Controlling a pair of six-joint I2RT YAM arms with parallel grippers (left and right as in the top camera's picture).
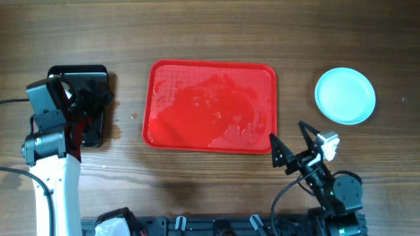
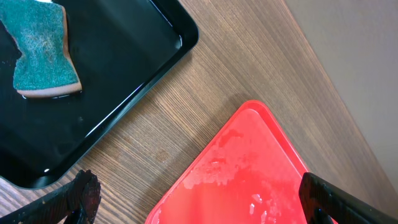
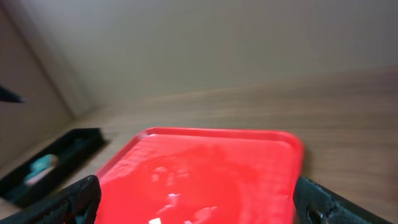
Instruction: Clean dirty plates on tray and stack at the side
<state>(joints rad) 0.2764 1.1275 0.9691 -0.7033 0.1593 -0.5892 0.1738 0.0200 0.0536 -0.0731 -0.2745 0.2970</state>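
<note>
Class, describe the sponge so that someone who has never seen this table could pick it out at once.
Find the big red tray in the middle of the wooden table, then the smaller glossy black tray beside it. The sponge lies in that one: a waisted block, rough teal on top, tan beneath, the only thing seen in it.

Lying in the middle of the table (image 1: pixel 197 33): the tray (image 1: pixel 211 105). Sitting well apart to its right: the plates (image 1: pixel 345 96). Resting to its left: the smaller tray (image 2: pixel 137 62), holding the sponge (image 2: pixel 40 59) inside.
</note>
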